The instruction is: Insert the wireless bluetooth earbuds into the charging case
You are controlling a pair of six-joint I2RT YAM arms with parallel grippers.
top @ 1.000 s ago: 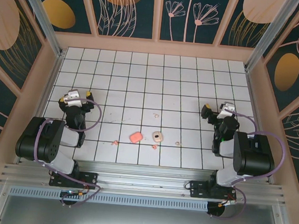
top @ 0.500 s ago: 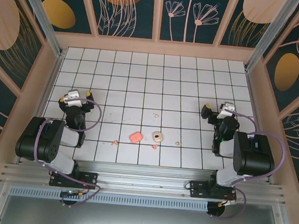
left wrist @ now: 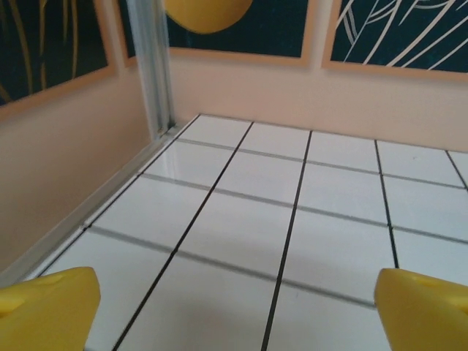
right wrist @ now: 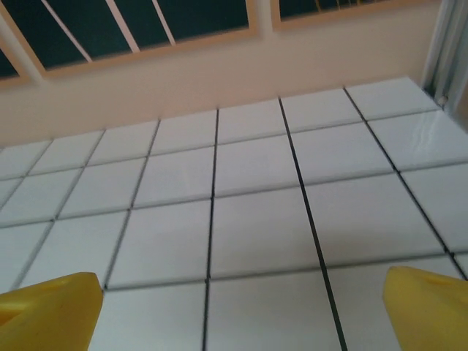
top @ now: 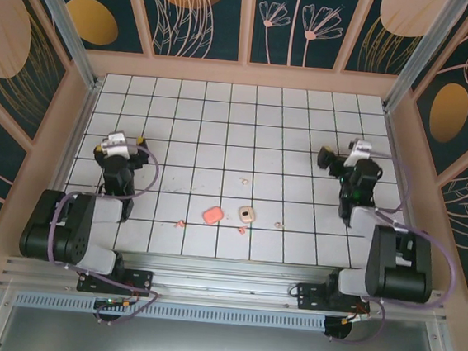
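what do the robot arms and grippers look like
Both arms are black with bulky rounded joints, pale grey segments and looping purple cables. The left gripper and right gripper have silver-white heads; their fingertips are yellow.

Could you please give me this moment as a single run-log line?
left pincer: open, empty | right pincer: open, empty | earbuds: loose on tiles | pink case, cream case: untouched

From the top, the earbuds [top: 181, 222] are tiny pink specks, too small for you to tell their shape. You can't tell if the pale case [top: 248, 214] is open. The picture edge cuts off the left fingertips [left wrist: 47, 311] and right fingertips [right wrist: 44, 311].
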